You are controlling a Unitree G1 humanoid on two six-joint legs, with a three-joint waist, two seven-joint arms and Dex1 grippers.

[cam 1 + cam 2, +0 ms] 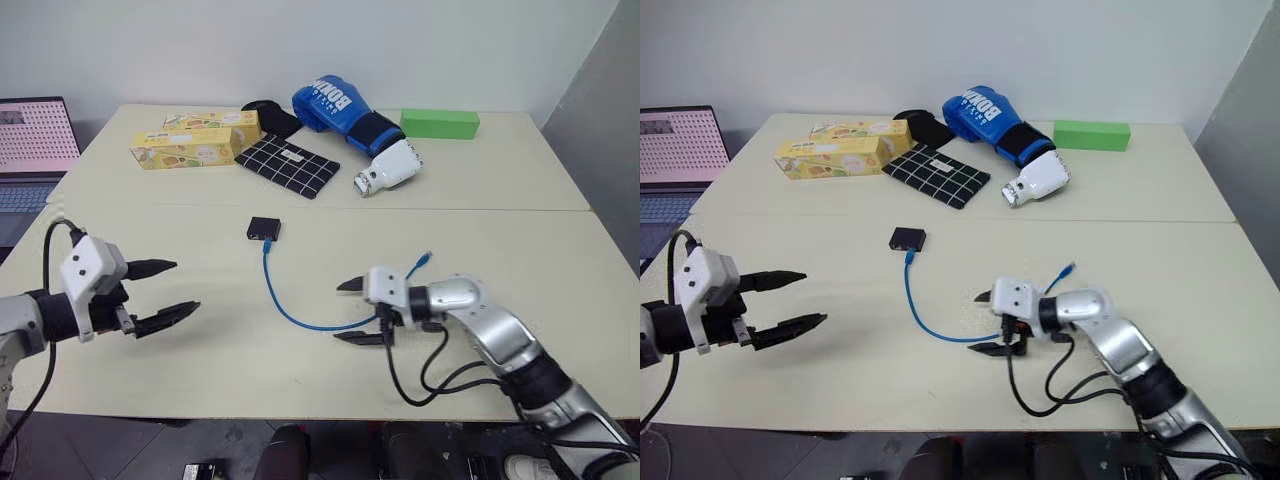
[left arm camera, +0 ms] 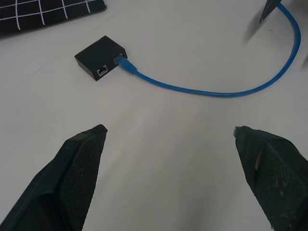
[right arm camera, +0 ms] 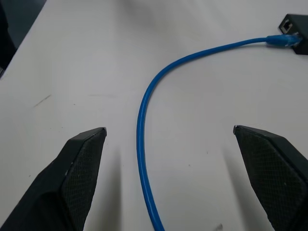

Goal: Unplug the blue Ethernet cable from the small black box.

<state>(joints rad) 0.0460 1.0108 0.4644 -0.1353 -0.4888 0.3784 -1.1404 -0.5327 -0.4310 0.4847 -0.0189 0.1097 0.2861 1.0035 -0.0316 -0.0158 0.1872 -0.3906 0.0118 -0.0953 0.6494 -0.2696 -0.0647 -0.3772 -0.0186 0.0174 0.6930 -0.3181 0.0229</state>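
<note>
Blue Ethernet cable (image 1: pixel 290 305), plugged into small black box (image 1: pixel 264 229)

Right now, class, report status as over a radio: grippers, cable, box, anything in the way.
Left gripper open, empty. Right gripper open, straddling the blue Ethernet cable. Cable plugged into the small black box. No obstruction between.

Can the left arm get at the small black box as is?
Probably yes. The open left end effector faces the small flat matte-black box across bare tabletop; only the thin blue Ethernet cable, still plugged in, trails off toward the right end effector.
</note>
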